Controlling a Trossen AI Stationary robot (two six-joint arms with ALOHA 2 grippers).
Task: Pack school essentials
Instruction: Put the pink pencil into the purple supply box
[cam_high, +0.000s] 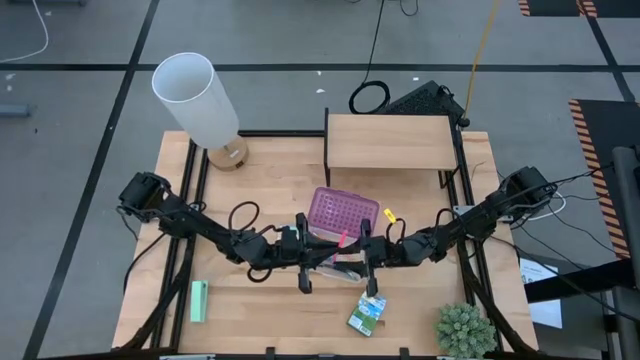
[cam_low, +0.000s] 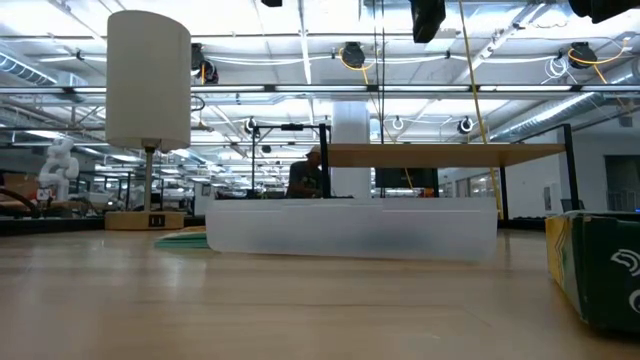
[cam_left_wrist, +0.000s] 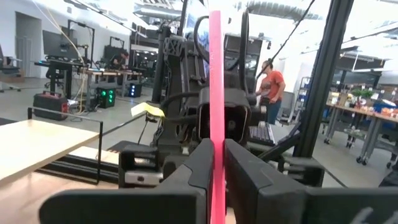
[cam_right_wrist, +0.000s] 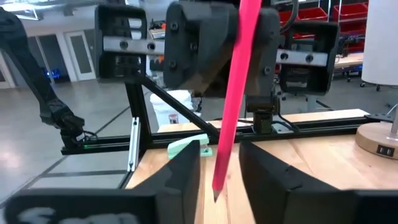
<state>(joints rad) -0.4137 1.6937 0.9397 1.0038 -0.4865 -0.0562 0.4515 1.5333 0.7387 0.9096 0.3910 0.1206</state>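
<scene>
A red pencil (cam_left_wrist: 216, 74) stands between my two grippers above the table's middle, and my left gripper (cam_left_wrist: 216, 155) is shut on it. In the high view, my left gripper (cam_high: 304, 262) and my right gripper (cam_high: 366, 262) face each other across the pencil (cam_high: 341, 243). My right gripper (cam_right_wrist: 221, 168) is open. Its fingers stand on either side of the pencil's pointed end (cam_right_wrist: 216, 183) without touching it. Just beyond lies the clear case with the purple lid (cam_high: 343, 212). A tiny yellow piece (cam_high: 389, 214) and a green-yellow crayon box (cam_high: 367, 313) lie on the table. My left gripper pinches the pencil's shaft (cam_left_wrist: 216, 134) between its two fingers (cam_left_wrist: 242, 162), which come level from the table's left and lie across it. The pencil stands nearly upright. In the right wrist view, its pointed tip (cam_right_wrist: 216, 190) hangs free above the table.
A mint-green block (cam_high: 199, 301) lies near the front left. A white lamp (cam_high: 200, 100) stands at the far left and a wooden shelf (cam_high: 390, 140) at the far middle. A small plant (cam_high: 465, 330) sits at the front right corner. In the low view, the case wall (cam_low: 350, 228) spans the middle.
</scene>
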